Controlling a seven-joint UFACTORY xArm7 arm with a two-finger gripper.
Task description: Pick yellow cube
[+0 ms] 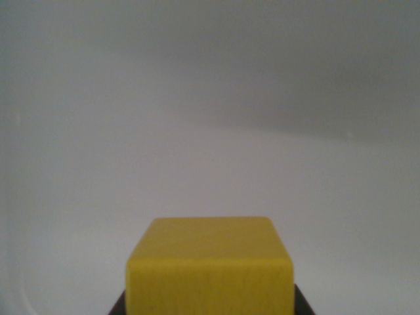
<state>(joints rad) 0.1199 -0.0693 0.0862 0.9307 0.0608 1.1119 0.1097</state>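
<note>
The yellow cube (209, 266) is sitting at the bottom centre of the frame, very close to the wrist camera, with its top face and its near face both showing and its lower edge running out of the picture. Dark slivers are flanking its bottom corners, at the lower left and lower right of the block; these are likely parts of the end effector (209, 308), though too little is showing to be sure. It seems to be holding the block aloft, though no fingertips are showing; no contact line with a tabletop is showing either. As a judgement, the approach is looking finished and the block is lying between the dark parts; the squeeze is looking done and the block is looking lifted. The cube is looking like solid painted wood, a matt mustard yellow, with softly rounded edges and faint grain across the near face. Behind it only a plain, blurred grey-white surface is filling the frame.
</note>
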